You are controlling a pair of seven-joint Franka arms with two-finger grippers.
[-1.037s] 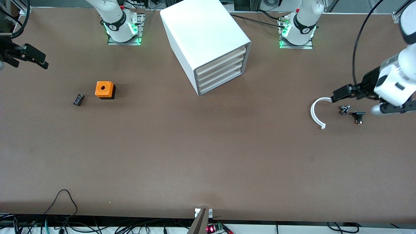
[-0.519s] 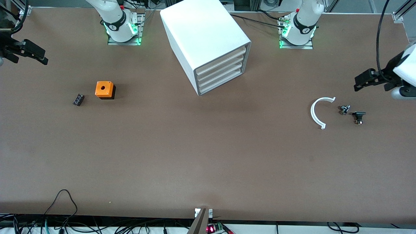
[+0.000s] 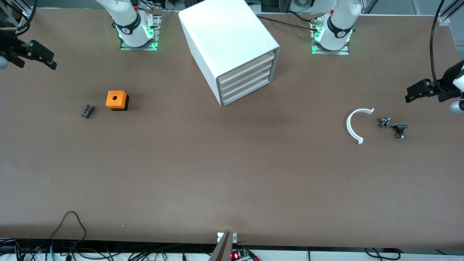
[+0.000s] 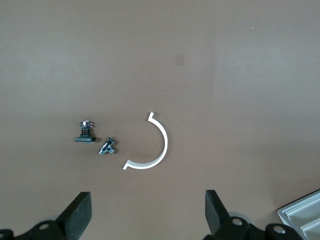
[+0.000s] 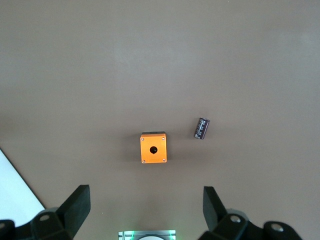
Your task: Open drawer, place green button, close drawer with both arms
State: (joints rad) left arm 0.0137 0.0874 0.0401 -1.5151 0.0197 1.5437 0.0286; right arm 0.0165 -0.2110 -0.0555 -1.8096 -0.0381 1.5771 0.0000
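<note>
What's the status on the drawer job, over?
Left gripper open, over table's edge. Right gripper open, likewise. Cabinet drawers all shut. Nothing in the way.

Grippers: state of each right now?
Left gripper: open, empty, up over the table's left-arm end.
Right gripper: open, empty, up over the right-arm end.

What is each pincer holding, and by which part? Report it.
Nothing is held. The left pincer hangs open above the table near the white curved piece; the right pincer hangs open at its own end.
</note>
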